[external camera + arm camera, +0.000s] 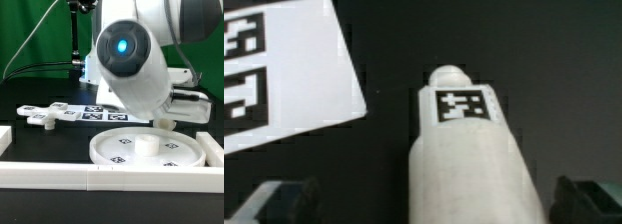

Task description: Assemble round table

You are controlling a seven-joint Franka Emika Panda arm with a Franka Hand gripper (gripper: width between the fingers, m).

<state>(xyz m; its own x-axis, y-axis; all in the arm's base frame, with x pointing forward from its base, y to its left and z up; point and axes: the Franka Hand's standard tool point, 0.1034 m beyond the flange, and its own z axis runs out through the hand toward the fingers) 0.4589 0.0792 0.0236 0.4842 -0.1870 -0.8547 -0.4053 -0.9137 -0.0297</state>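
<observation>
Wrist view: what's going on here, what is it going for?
The arm is down over a long white tagged part, probably the leg, lying beside the marker board. The jaws stand open on either side of it, not closed on it. In the exterior view the disc lies flat in front, and the foot lies apart from it at that view's left.

I'm working in what looks like a robotics lab: a green curtain (40, 35) hangs behind a black table (15, 105) fenced by white rails (60, 178), a marker board (95, 112) of printed tags lies on it, and the robot arm (130, 60) looms close.
</observation>
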